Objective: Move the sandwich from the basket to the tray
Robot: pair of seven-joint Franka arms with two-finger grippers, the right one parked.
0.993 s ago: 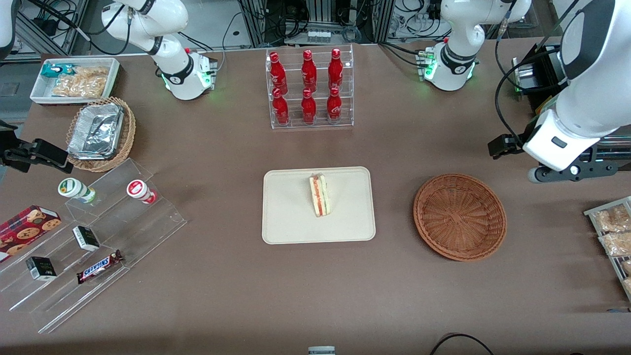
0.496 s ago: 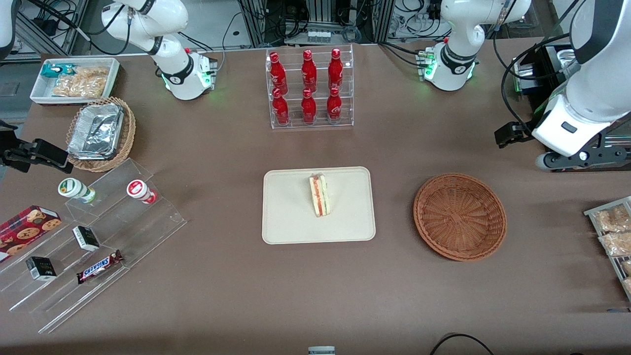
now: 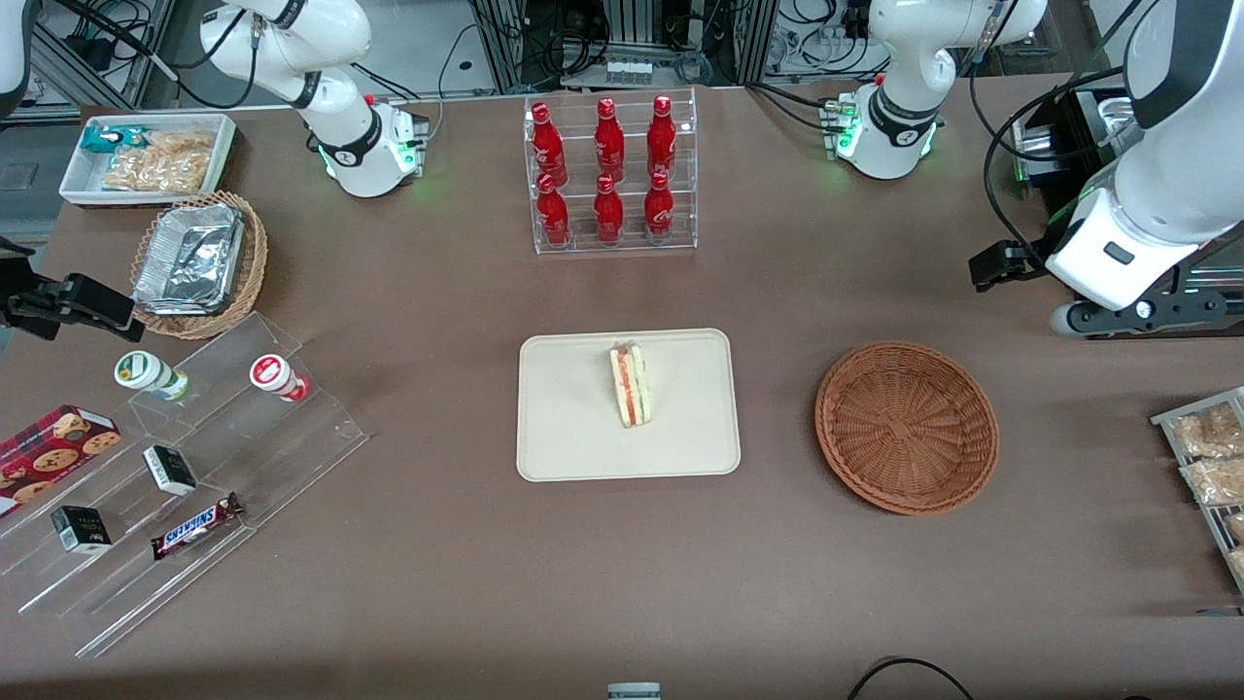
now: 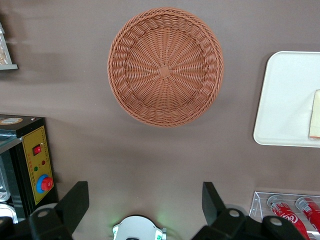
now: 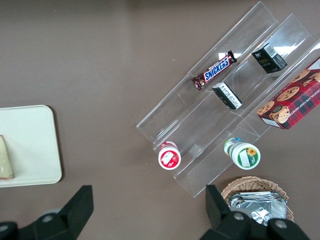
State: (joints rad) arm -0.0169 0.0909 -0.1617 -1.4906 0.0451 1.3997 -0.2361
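Note:
The sandwich (image 3: 630,385), a white wedge with pink and green layers, lies on the cream tray (image 3: 564,428) in the middle of the table. The wrist views catch only an edge of the sandwich (image 4: 315,115) (image 5: 5,162) on the tray (image 4: 285,100) (image 5: 30,145). The round reddish-brown basket (image 3: 906,426) (image 4: 165,73) sits beside the tray toward the working arm's end, with nothing in it. My left gripper (image 3: 1132,316) (image 4: 144,200) hangs high over the table, farther from the front camera than the basket. It is open, with nothing between its fingers.
A clear rack of red bottles (image 3: 610,175) stands farther from the front camera than the tray. Bagged snacks (image 3: 1205,457) lie at the working arm's end, near a black control box (image 4: 25,155). Acrylic steps (image 3: 194,467), a foil-filled basket (image 3: 199,262) and a white bin (image 3: 146,156) lie toward the parked arm's end.
My left gripper has drawn a little farther from the front camera, then nearly stopped. The sandwich, tray and basket have not moved.

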